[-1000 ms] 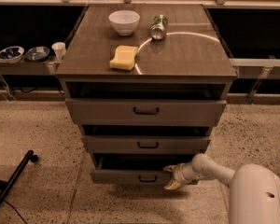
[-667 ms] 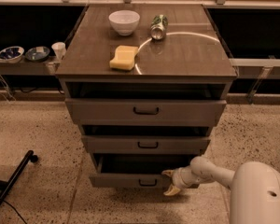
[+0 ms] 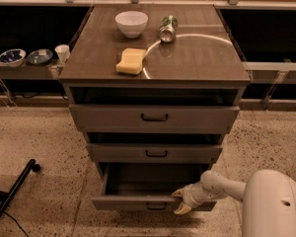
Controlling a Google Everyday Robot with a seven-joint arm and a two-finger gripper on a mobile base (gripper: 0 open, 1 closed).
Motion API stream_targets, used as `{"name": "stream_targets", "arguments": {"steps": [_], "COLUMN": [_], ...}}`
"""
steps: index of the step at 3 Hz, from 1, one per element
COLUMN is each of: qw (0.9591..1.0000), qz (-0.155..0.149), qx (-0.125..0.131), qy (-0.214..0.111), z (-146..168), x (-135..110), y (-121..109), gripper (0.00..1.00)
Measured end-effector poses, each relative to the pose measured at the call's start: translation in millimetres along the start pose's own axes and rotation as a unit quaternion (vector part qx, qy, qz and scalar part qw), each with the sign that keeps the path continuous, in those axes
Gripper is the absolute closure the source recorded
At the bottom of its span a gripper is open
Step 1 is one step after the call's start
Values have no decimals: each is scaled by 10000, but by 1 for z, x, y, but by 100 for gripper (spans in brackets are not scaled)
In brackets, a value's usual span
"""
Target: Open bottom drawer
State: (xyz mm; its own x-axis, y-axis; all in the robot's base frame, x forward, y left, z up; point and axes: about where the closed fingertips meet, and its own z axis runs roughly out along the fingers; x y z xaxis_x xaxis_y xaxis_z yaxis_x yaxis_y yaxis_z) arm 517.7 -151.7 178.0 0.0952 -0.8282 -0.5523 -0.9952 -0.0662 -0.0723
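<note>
The bottom drawer (image 3: pixel 133 203) is the lowest of three grey-brown drawers in the cabinet. It stands pulled out toward me, and its plain inside (image 3: pixel 153 179) shows. Its small dark bar handle (image 3: pixel 156 207) sits at the middle of the flat front. My gripper (image 3: pixel 180 201) is at the right part of the drawer front, with one finger over the top edge and one below it. My white arm (image 3: pixel 227 187) reaches in from the lower right.
The middle drawer (image 3: pixel 155 153) and the top drawer (image 3: pixel 154 117) stick out slightly. On the cabinet top lie a white bowl (image 3: pixel 131 22), a yellow sponge (image 3: pixel 130 61) and a tipped can (image 3: pixel 167 28). Bowls and a cup (image 3: pixel 62 53) stand on a shelf at left. A dark leg (image 3: pixel 15 191) crosses the floor.
The bottom drawer has come further out toward me, and its inside shows more. My gripper has moved with the drawer front, toward me and down in the view.
</note>
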Motion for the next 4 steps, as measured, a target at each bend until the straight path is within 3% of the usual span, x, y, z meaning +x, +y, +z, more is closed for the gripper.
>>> {"name": "stream_targets", "arguments": {"steps": [2, 3, 4], "qw": [9998, 9992, 9973], "qz": [-26, 74, 370], "qx": [139, 360, 622], "qy": [128, 179, 76], "z": [-30, -46, -56], "x": [-11, -20, -20], "y": [20, 9, -5], "gripper": [49, 49, 50]}}
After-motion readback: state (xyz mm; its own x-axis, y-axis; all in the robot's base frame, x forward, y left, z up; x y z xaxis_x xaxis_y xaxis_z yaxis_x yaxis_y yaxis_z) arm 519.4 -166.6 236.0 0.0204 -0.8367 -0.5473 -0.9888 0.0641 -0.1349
